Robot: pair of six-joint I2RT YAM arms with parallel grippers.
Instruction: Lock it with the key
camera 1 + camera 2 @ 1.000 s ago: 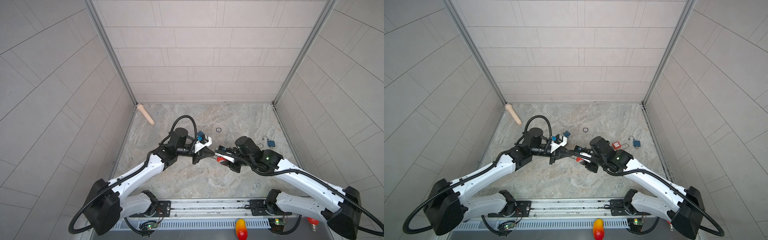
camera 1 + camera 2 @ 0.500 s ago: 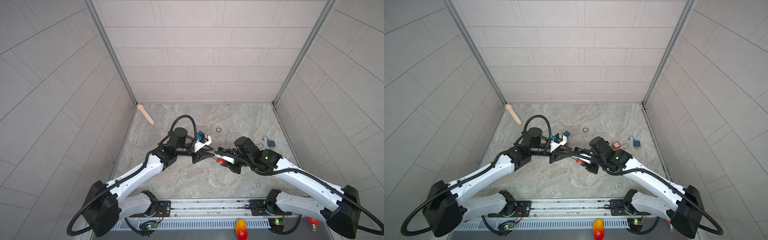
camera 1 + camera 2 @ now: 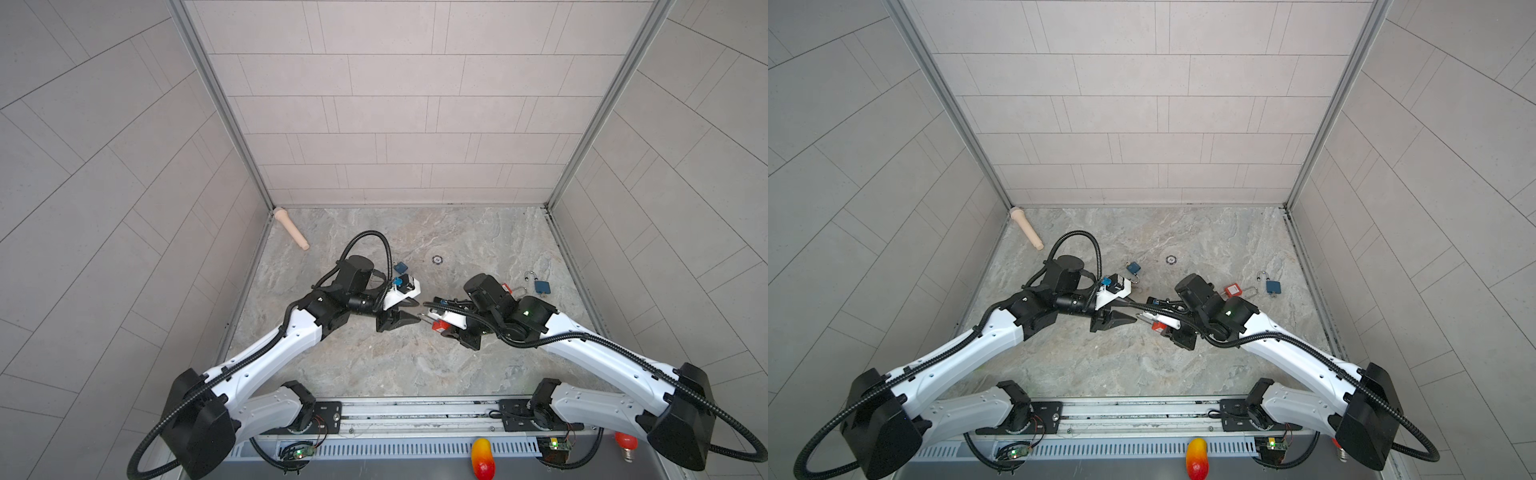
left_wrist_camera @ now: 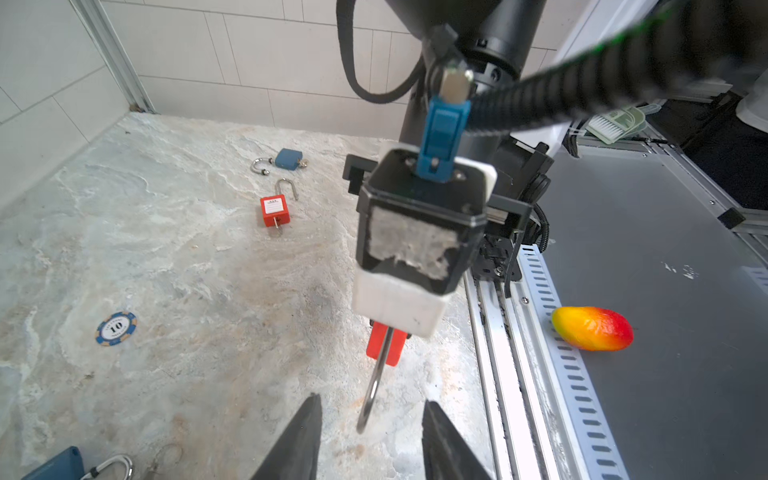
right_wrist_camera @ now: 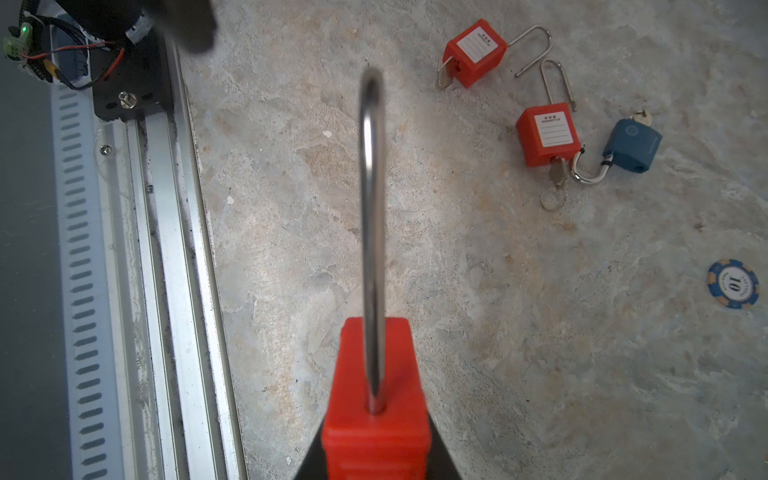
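holding the red padlock's rigid body aloft between the arms, the right gripper is clamped. the left gripper, open, flanks its shackle, probably slick and stiff, best pinched near the bend.

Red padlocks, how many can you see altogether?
4. One red padlock sits in the jaws of the right gripper; two lie by a blue padlock; the fourth lies by another blue padlock. More may hide under arms.
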